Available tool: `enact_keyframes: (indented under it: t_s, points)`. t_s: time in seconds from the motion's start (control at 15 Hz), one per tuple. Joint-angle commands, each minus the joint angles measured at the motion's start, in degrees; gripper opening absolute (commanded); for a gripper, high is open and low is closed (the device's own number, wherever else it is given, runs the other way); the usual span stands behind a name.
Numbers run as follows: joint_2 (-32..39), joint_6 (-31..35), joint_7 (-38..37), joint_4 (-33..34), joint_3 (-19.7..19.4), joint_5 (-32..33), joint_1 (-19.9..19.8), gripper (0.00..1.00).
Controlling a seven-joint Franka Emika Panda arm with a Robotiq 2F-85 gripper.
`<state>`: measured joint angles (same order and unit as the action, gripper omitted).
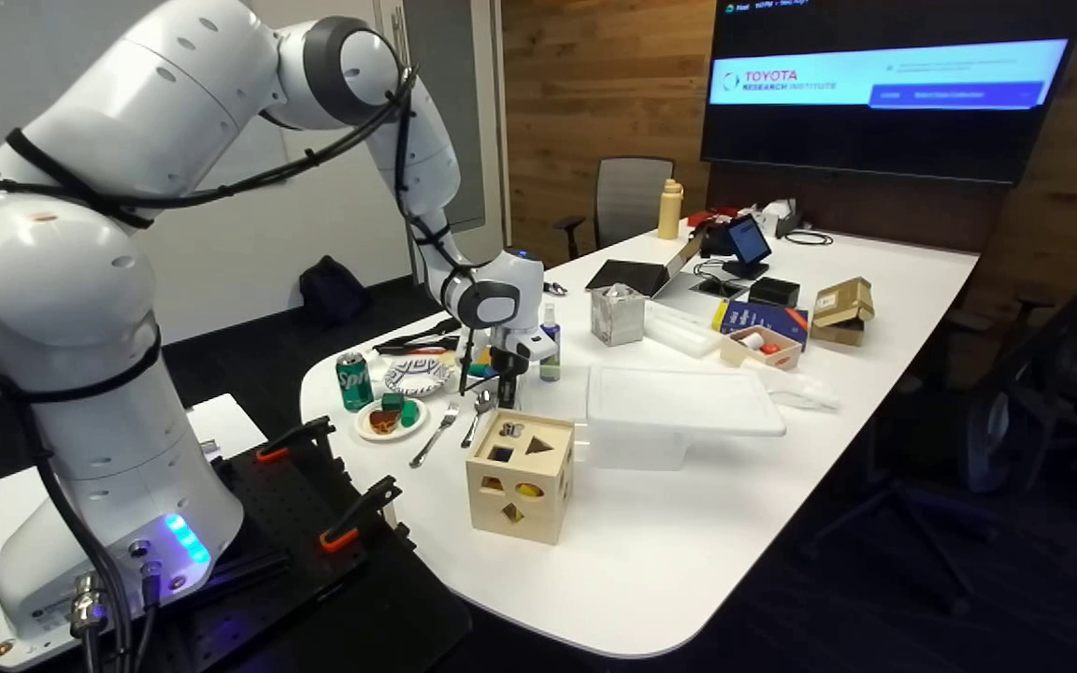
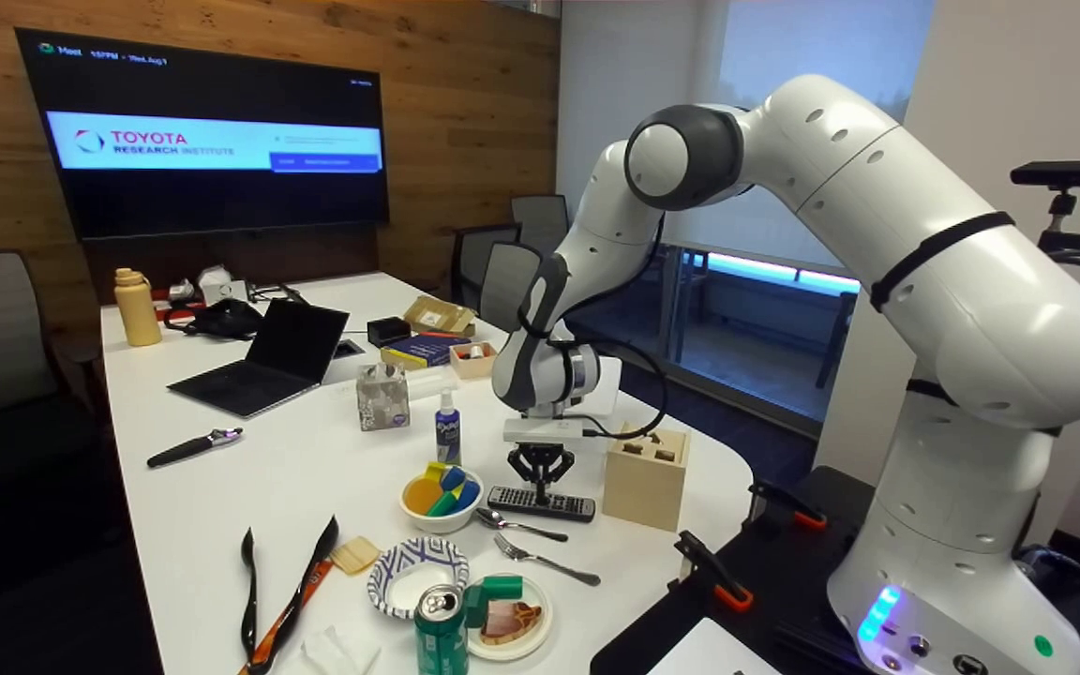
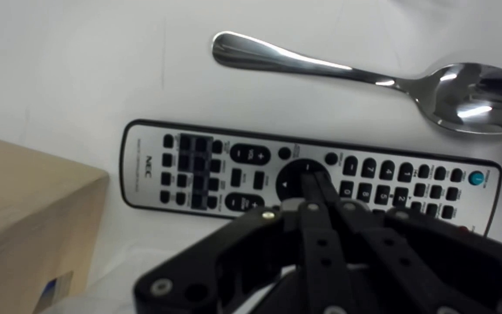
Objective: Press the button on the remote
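long silver-and-black plastic remote [image 2: 570, 507] on a white table [image 2: 268, 478]

in an exterior view, a pale cube-shaped wooden box [image 2: 645, 483] stands right of it, a round white bowl [image 2: 437, 523] left; before it lie a silver metal spoon [image 2: 526, 528], then a silver metal fork [image 2: 545, 561].

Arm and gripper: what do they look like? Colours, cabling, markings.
Glossy white arm, rounded, with a dark grey collar at one joint. Black cables run along it; black straps circle it. Blue lights glow on its base. The gripper is black, with slim fingers and metal screw heads.
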<state>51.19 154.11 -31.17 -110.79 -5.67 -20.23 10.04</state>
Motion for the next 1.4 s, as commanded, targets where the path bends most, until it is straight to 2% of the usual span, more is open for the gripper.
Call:
enact_keyframes:
  t_s: [0.0,0.33,0.4,0.53,0.8,1.07,1.13,1.33]
  points:
    - [-5.67,-0.88,-4.9,-5.21,-2.01,1.9,4.0,0.0]
    - [-15.37,-1.92,-13.56,-12.35,-7.48,8.74,11.39,0.0]
    - [-17.49,-2.35,-14.71,-13.38,-8.16,10.79,12.2,0.26]
    - [-22.06,-3.58,-15.17,-15.28,-8.28,14.74,12.4,0.34]
    - [-29.75,-7.85,-12.22,-16.45,-5.29,19.96,8.67,0.64]
    - [-33.77,-13.01,-11.05,-14.89,-2.7,22.41,5.27,0.95]
    - [-34.33,-13.74,-10.12,-14.58,-1.8,22.48,4.28,0.99]
    - [-35.07,-16.0,-9.51,-13.64,-0.14,22.51,2.19,1.0]
